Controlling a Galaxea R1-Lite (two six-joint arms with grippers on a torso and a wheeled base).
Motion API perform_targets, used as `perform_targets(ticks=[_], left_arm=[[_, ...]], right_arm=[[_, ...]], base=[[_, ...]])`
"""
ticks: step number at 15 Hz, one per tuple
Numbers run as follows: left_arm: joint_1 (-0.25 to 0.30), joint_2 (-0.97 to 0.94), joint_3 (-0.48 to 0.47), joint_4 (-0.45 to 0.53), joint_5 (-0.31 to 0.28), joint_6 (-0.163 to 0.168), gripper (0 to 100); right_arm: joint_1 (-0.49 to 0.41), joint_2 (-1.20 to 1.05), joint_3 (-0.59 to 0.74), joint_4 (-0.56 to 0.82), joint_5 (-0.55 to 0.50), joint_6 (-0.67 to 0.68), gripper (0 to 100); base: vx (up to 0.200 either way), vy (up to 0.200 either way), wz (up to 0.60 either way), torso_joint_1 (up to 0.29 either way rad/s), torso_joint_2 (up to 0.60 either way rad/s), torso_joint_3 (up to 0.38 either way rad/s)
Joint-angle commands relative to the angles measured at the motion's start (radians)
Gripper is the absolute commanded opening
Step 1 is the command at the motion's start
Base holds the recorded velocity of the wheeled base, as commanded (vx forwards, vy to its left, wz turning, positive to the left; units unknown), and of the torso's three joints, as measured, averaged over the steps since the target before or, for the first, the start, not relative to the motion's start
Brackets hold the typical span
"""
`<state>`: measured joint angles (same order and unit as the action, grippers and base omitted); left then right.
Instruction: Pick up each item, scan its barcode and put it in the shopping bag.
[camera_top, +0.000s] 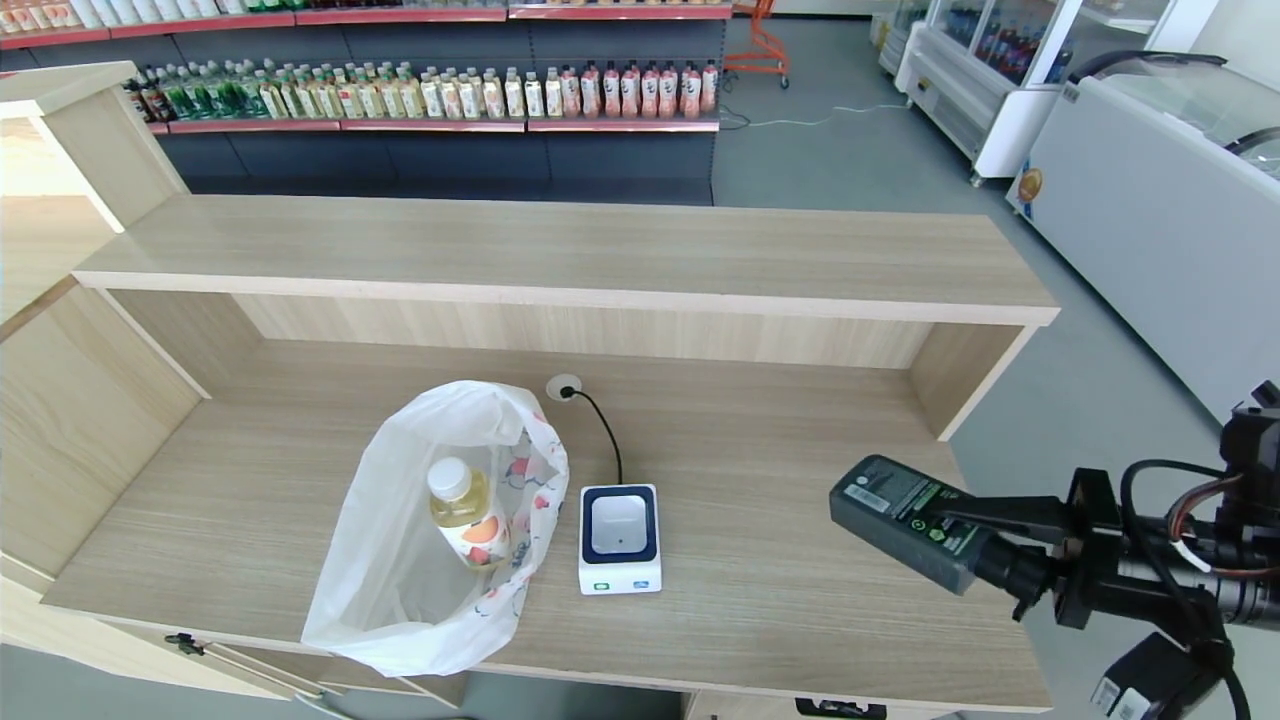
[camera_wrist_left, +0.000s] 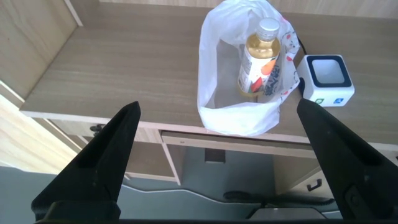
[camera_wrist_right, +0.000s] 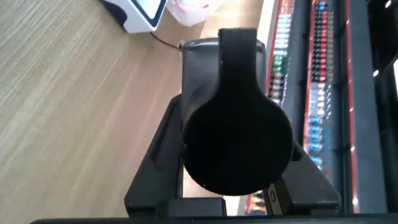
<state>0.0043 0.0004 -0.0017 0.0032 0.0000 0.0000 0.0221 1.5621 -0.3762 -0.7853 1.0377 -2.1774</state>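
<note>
The right gripper (camera_top: 975, 535) pinches a dark box (camera_top: 890, 500) in its fingers above the tabletop (camera_top: 780, 480), right of the scanner (camera_top: 619, 535), probably lined up for scanning. The left gripper (camera_wrist_left: 217, 109), fingers spread, hovers before the bag (camera_top: 390, 600).

A pale wood checkout counter (camera_top: 800, 440) is standing in a shop with a grey floor (camera_top: 850, 170).

The counter's raised ledge (camera_top: 560, 245) is running across the middle of the frame, with side panels closing in the lower work surface. Behind it, along the top, a dark shelving unit (camera_top: 620, 160) with red edge strips is carrying a long row of bottles (camera_top: 430, 92). An orange rack (camera_top: 762, 45) is standing at top centre, and a pale cable (camera_top: 800, 122) is trailing across the floor near it. White glass-topped freezers (camera_top: 1150, 190) are lining the right side. Bright, even light is falling over the wood. In the left wrist view, drawer fronts (camera_wrist_left: 230, 158) are showing under the counter's front edge.
</note>
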Motion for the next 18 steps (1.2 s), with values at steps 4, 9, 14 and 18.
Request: perform_targets(ticks=[4,9,14,18], left_arm=[[0.000,0.000,0.000,0.000,0.000,0.000,100],[0.000,0.000,0.000,0.000,0.000,0.000,100],[0.000,0.000,0.000,0.000,0.000,0.000,100],[0.000,0.000,0.000,0.000,0.000,0.000,100]], right_arm=[[0.341,0.130,-0.018,-0.005,0.053,-0.212,0],[0.397,0.190,-0.038,-0.005,0.048,-0.263,0],[0.403,0.223,-0.095,-0.006,0.047,-0.277,0],[0.404,0.257,-0.127,-0.022,0.033,-0.288,0]], base=[[0.000,0.000,0.00,0.000,0.00,0.000],[0.000,0.000,0.00,0.000,0.00,0.000],[0.000,0.000,0.00,0.000,0.00,0.000],[0.000,0.000,0.00,0.000,0.00,0.000]])
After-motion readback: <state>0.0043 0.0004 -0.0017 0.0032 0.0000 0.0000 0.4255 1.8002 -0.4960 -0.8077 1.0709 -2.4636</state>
